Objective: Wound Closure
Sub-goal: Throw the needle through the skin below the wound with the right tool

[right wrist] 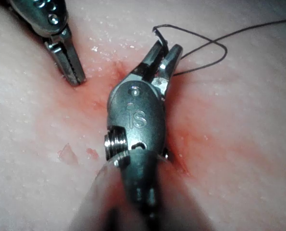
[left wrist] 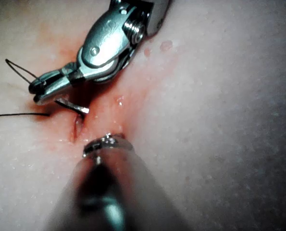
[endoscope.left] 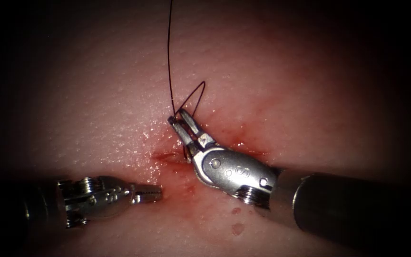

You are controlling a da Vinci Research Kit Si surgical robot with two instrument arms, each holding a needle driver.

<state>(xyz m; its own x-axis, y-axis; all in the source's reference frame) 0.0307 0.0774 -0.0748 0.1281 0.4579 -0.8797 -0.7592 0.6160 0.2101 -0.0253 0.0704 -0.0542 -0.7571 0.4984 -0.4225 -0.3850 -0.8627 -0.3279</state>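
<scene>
We find the needle [left wrist: 71, 105] at the cut [endoscope.left: 165, 155], its end standing out of the tissue [endoscope.left: 96, 95] beneath the right tool [endoscope.left: 182, 119]. That tool's jaws are parted at the thread [endoscope.left: 169, 57], which loops just beyond the tips. The left tool [endoscope.left: 148, 192], clenched and holding nothing, rests nearer on the cut's left. We judge that a hard tug could tear the cut's edge or fray the thread.

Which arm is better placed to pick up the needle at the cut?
Probably left: the left tool, shut and empty, lies near the needle in the cut; the right tool is occupied at the thread.
</scene>
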